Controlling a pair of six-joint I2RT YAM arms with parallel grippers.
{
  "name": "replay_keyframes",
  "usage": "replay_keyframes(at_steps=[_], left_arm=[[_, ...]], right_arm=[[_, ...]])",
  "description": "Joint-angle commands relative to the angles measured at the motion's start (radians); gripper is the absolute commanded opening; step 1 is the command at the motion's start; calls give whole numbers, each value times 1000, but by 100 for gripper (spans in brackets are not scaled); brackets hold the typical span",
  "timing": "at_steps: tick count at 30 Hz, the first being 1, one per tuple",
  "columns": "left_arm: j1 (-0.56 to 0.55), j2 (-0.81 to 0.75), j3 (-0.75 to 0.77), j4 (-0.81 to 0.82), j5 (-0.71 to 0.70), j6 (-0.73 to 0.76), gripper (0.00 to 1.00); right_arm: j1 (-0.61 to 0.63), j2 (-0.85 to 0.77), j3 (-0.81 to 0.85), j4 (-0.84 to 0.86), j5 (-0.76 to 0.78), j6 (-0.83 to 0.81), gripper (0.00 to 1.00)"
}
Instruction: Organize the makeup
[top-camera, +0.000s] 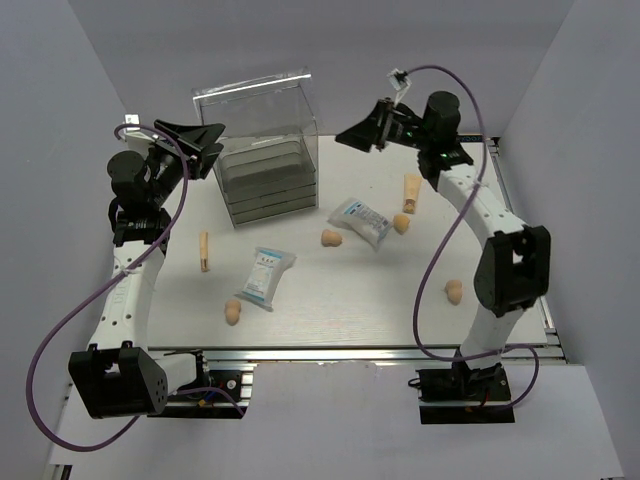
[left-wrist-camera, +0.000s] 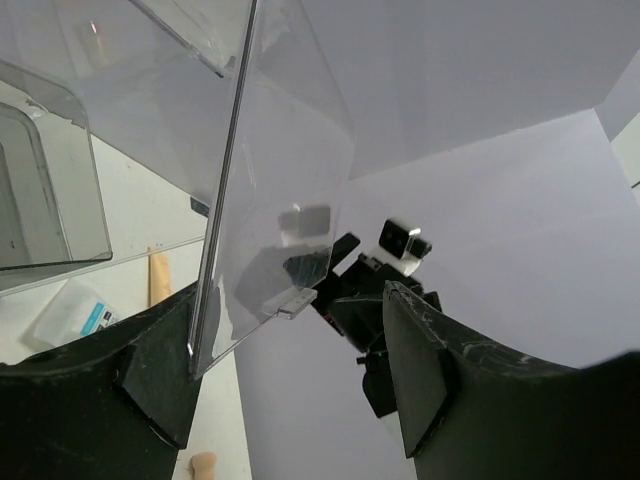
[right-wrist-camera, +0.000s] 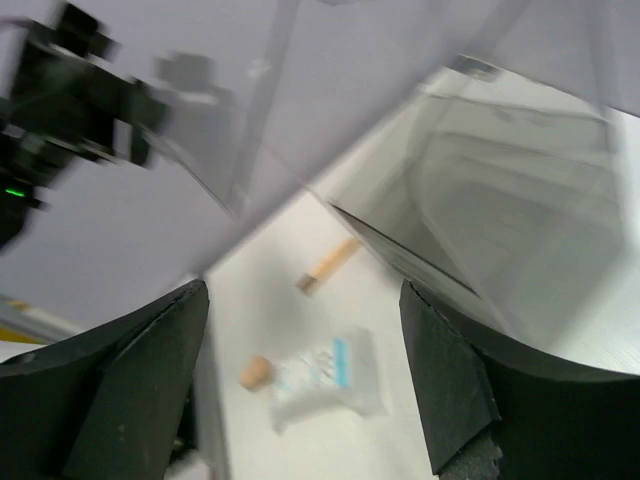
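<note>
The makeup lies scattered on the white table: peach sponges (top-camera: 331, 237) (top-camera: 401, 222) (top-camera: 233, 311) (top-camera: 454, 291), two white-and-blue packets (top-camera: 360, 220) (top-camera: 266, 274), a tan cone tube (top-camera: 411, 192) and a thin tan stick (top-camera: 204, 250). My left gripper (top-camera: 197, 140) (left-wrist-camera: 290, 385) is open at the left corner of the clear drawer box (top-camera: 260, 150), whose wall edge (left-wrist-camera: 225, 200) stands just inside its left finger. Raised to the right of the box, my right gripper (top-camera: 362, 130) (right-wrist-camera: 305, 375) is open and empty; its blurred view looks down on a packet (right-wrist-camera: 322, 375), a sponge (right-wrist-camera: 255, 372) and the stick (right-wrist-camera: 328, 267).
The drawer box has stacked grey drawers (top-camera: 268, 180) and stands at the back of the table. Grey walls close in the left, back and right. A metal rail (top-camera: 380, 352) runs along the near edge. The right arm (left-wrist-camera: 385, 290) shows across from the left wrist.
</note>
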Motion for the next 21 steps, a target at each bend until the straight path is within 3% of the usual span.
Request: replay_keyframes(at_steps=[1, 2, 3, 4, 7, 9, 12, 13, 14, 18, 21], left_arm=[[-4, -37, 21, 72, 22, -28, 76], [-4, -35, 21, 73, 22, -31, 76], [-4, -35, 21, 78, 19, -37, 76], [-4, -34, 23, 84, 19, -40, 76], [-3, -35, 20, 96, 16, -53, 76], [-3, -35, 14, 113, 19, -69, 76], [-3, -25, 17, 132, 30, -83, 76], [-3, -20, 24, 136, 31, -83, 76], [-1, -15, 27, 135, 34, -83, 77], [1, -17, 34, 133, 37, -82, 77], [4, -26, 20, 133, 37, -80, 77]], right_arm=[[-91, -147, -125, -210, 74, -396, 83], [-99, -170, -150, -362, 142, -487, 88], [-100, -217, -173, -435, 334, -580, 90], [-105, -242, -245, -465, 416, -699, 89], [-123, -287, -380, -451, 764, -737, 89], [-133, -224, -358, -500, 928, -684, 88], [-163, -115, -247, -667, 903, -605, 65], [-165, -93, -230, -700, 903, -607, 47], [-165, -72, -191, -723, 903, -620, 42], [-159, 10, -155, -795, 801, -799, 45], [-165, 36, -169, -867, 701, -965, 54]])
